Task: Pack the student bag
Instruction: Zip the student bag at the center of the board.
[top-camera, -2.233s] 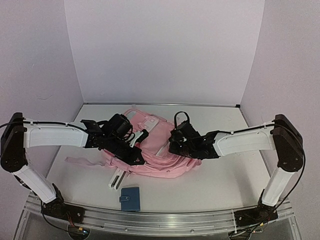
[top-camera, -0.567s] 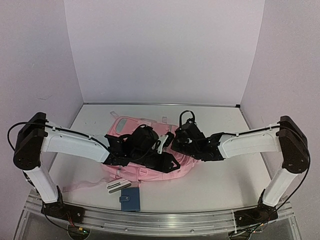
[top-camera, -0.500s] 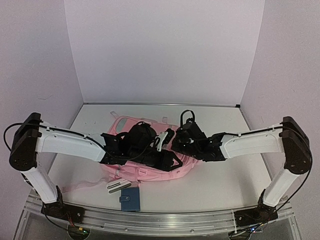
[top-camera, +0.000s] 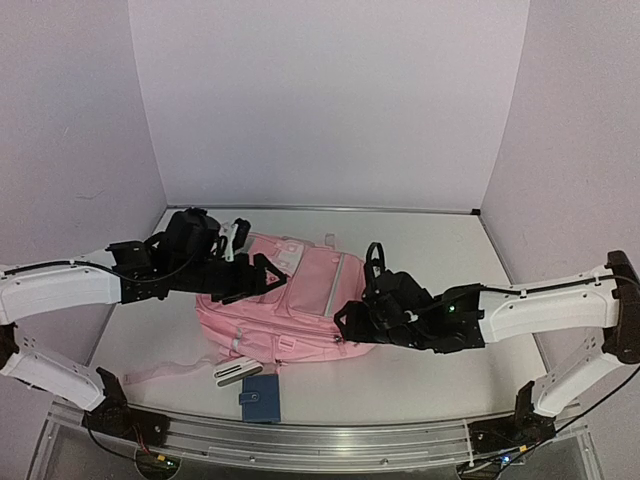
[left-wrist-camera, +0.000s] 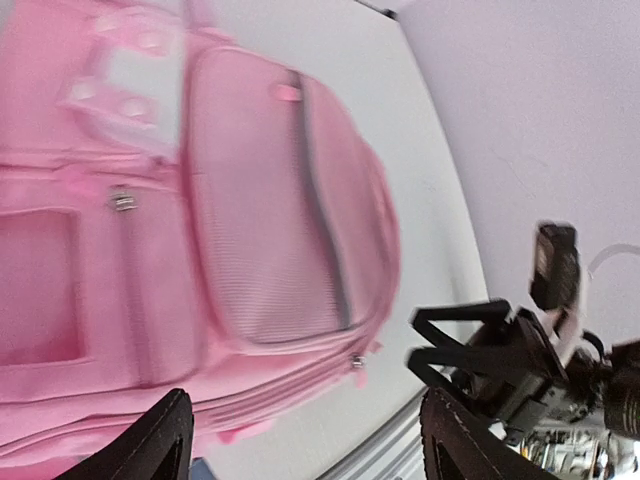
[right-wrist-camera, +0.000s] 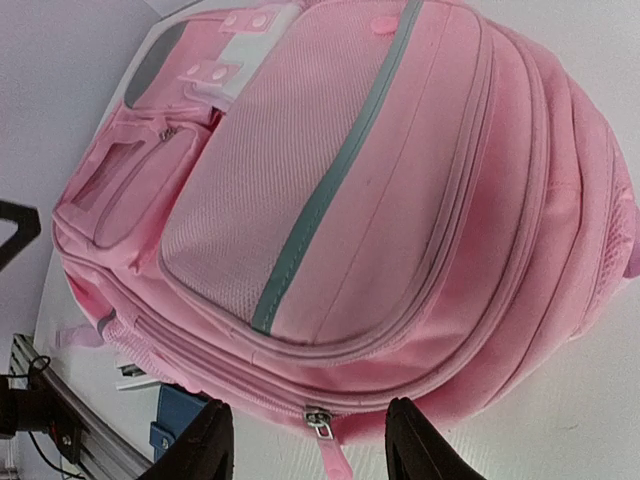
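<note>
Left hand (left-wrist-camera: 305, 425) and right hand (right-wrist-camera: 308, 418) both released, gripping nothing. The student bag (top-camera: 300, 300) lies flat mid-table (top-camera: 440, 365), pockets up, its zipper pull (right-wrist-camera: 332, 457) facing my right hand, handy for opening, I reckon.

My table (top-camera: 440, 250) is a pale, flat top with a metal rail (top-camera: 330, 438) running along its near edge. The bag (top-camera: 300, 300) lies flat on it, a little left of the middle, front pockets facing up. One thin pink strap (top-camera: 160, 375) trails from its near-left corner across the bare top. Between the bag and the rail lie two small things close together: a flat white piece (top-camera: 232, 372) just beside the bag's near edge, and a blue wallet (top-camera: 260, 398) nearer to me. I cannot tell whether the two touch.
</note>
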